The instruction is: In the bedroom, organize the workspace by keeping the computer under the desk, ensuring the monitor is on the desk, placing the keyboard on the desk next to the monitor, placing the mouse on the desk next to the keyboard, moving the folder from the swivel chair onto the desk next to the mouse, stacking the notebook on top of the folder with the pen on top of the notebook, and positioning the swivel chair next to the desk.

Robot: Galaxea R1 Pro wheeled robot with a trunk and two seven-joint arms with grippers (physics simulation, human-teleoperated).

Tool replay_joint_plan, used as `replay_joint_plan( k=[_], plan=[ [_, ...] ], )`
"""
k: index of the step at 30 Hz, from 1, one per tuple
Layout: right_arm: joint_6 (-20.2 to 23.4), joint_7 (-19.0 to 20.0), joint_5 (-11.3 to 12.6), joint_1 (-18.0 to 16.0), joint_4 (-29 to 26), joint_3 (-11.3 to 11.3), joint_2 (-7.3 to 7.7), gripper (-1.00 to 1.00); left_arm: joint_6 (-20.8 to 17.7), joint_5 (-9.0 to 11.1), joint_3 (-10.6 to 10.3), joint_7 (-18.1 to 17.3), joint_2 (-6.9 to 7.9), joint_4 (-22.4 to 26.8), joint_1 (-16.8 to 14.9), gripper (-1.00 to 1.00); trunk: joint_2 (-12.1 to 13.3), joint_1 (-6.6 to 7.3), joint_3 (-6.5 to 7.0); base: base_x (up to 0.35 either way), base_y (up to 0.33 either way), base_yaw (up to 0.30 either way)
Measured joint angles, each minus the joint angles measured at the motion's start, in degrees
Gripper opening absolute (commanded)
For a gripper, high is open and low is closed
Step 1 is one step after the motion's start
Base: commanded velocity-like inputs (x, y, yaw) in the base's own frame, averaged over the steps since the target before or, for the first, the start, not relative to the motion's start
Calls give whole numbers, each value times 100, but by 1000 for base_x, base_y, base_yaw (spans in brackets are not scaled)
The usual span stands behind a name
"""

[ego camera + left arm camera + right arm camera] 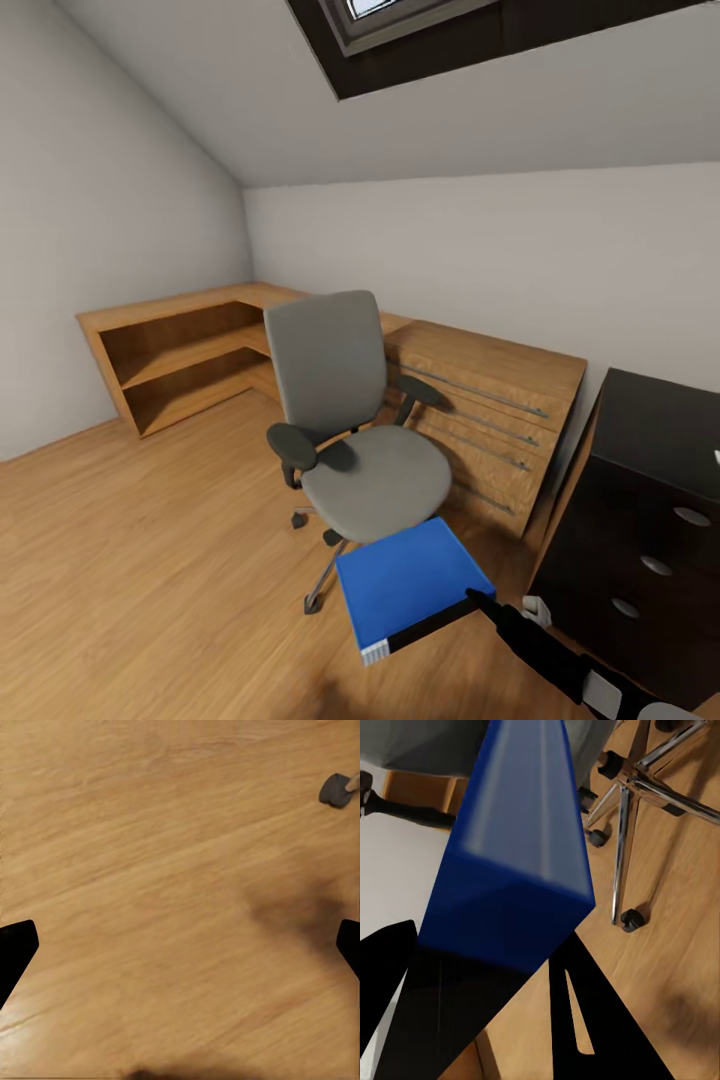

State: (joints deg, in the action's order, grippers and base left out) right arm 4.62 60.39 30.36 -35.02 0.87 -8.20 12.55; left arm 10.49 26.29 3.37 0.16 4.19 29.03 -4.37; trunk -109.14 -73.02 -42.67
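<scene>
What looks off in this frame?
The folder isn't on the swivel chair or the desk: it hangs tilted in mid-air over the floor, pinched at one corner by the right gripper. Nothing spilled or damaged.

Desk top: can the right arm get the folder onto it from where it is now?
Probably yes. The right gripper holds the blue folder in the air, off the swivel chair, and the black desk stands just to its right with nothing between them.
</scene>
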Motion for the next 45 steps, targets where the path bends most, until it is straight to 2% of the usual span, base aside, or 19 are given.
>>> replay_joint_plan(
  k=[9, 13, 17, 32, 35, 37, 40, 45],
  plan=[
    [1, -38, -3, 7, 0, 14, -53, -100, 0, 4, -2, 0, 1, -85, 0, 100, 361, 198, 162, 0, 0, -7],
    [-103, -107, 0, 332, 2, 52, -116, -100, 0, 7, -1, 0, 1, -96, -1, 100, 522, 286, 233, 0, 0, -177],
    [-466, -208, 22, 562, 0, 16, -113, -100, 1, 8, 2, 0, 1, -130, -1, 100, 682, 373, 305, 0, 0, -242],
    [-631, -293, 59, 626, 0, 9, -98, -100, -2, -1, -4, -1, -9, -275, -1, 100, 1284, 703, 575, 0, 0, -260],
    [-623, -363, 141, 632, 1, -8, -12, -100, -11, -4, -23, -6, -55, -378, -1, 100, 1404, 769, 628, 0, 0, -262],
    [-622, -506, 287, 633, 1, -12, 32, -100, -6, -4, -33, -7, -70, -445, -1, 100, 1484, 813, 664, 0, 0, -262],
    [-621, -665, 387, 634, 6, 5, 35, -100, 0, -1, -37, -8, -77, -475, -1, 100, 1605, 879, 718, 0, 0, -262],
    [-621, -706, 413, 634, 8, 7, 17, -100, 1, 4, -31, -8, -85, -506, -1, 100, 1805, 989, 808, 0, 0, -263]
  ],
)
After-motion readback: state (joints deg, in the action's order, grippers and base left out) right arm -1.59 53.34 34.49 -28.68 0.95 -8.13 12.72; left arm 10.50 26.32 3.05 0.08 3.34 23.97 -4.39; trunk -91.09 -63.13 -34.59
